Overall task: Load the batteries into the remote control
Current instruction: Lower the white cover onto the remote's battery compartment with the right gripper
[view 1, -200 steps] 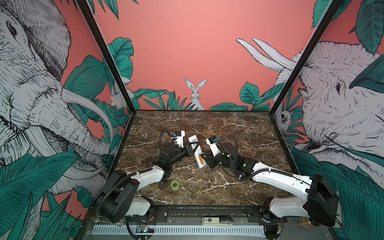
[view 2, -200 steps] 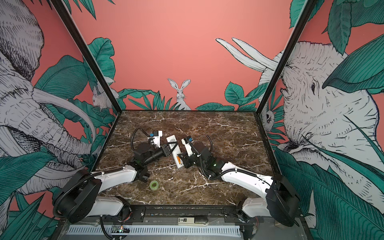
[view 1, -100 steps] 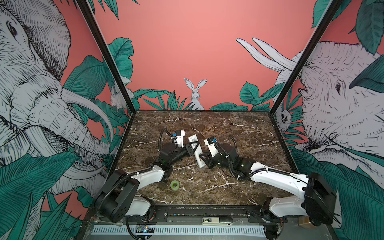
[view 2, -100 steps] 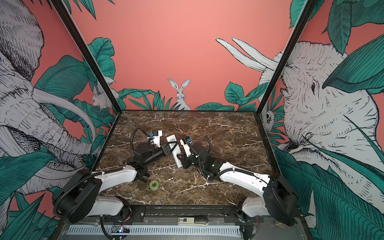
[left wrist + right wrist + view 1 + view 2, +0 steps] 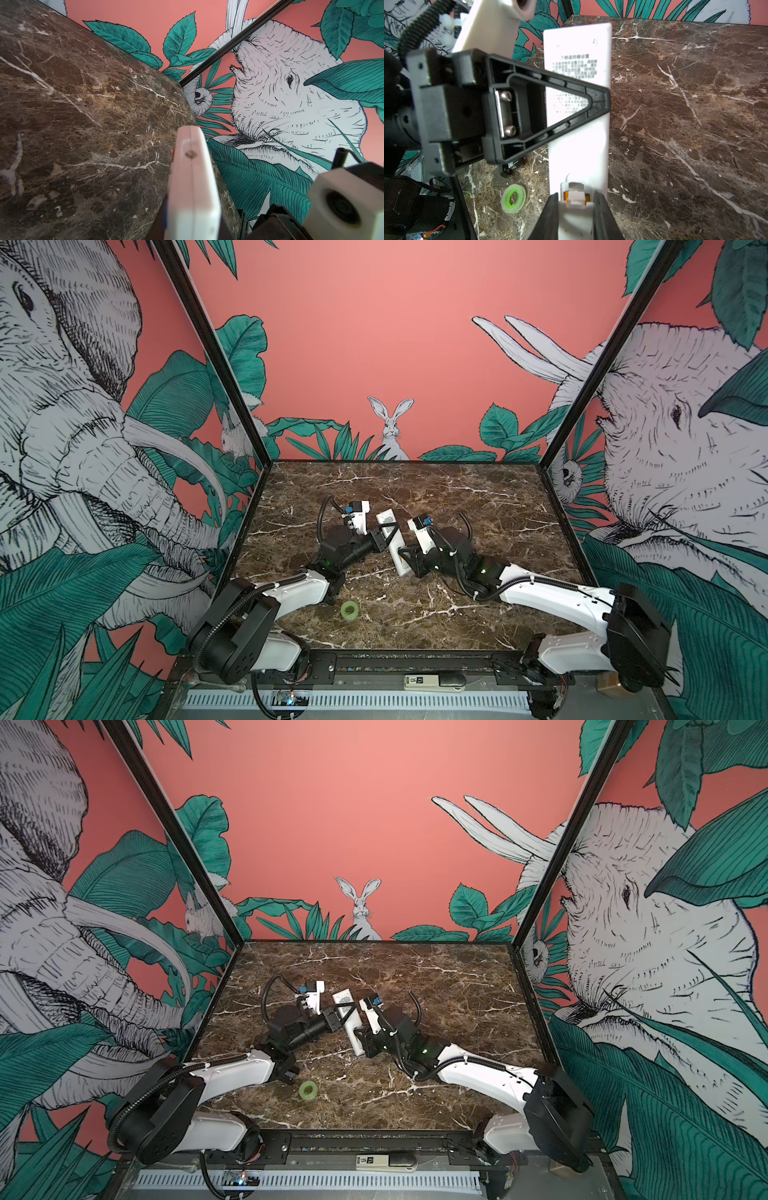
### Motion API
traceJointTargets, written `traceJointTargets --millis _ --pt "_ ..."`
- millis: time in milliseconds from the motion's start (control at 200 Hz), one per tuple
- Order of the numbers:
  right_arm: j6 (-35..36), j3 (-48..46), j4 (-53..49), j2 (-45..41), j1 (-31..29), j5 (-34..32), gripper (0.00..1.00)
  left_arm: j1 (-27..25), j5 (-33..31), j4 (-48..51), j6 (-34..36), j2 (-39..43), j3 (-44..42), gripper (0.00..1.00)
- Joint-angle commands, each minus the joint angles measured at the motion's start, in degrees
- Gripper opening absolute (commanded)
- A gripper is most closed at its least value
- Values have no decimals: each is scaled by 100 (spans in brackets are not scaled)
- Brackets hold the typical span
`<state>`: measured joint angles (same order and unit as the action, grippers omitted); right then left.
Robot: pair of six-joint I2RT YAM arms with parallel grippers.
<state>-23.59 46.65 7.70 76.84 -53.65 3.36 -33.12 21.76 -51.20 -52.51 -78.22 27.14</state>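
Note:
The white remote control point(image 5: 392, 540) point(image 5: 347, 1011) is off the marble, plain back up, its printed text showing in the right wrist view point(image 5: 577, 145). My left gripper point(image 5: 384, 534) point(image 5: 337, 1017) is shut across its middle; the left wrist view shows the remote point(image 5: 192, 182) edge-on between the jaws. My right gripper point(image 5: 576, 220) point(image 5: 409, 565) is shut on a pale grey cover piece point(image 5: 576, 214) at the remote's near end, over the battery bay. Thin orange slivers of the batteries point(image 5: 566, 196) show in the bay on both sides of the cover's tab; the rest of them is hidden.
A green tape roll point(image 5: 349, 610) point(image 5: 513, 198) lies on the marble table point(image 5: 478, 510) near the front, left of centre. A white device with a black end point(image 5: 432, 681) sits on the front rail. Patterned walls close the left, right and back sides.
My right gripper has moved left onto the remote's near end, and the orange seen in the bay a second ago is now mostly covered. The left gripper has kept its hold.

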Motion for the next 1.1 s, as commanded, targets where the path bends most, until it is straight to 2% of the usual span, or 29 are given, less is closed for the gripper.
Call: traceJointTargets --millis 0,830,1095 --pt "109 96 24 72 -62 -133 0 -36 -14 -401 -110 15 1 0" --pt "341 283 -261 248 -214 -363 0 -35 -40 -449 -141 53 -32 0" --pt "313 221 -182 223 -218 -331 9 -30 -25 -489 -145 52 -25 0"
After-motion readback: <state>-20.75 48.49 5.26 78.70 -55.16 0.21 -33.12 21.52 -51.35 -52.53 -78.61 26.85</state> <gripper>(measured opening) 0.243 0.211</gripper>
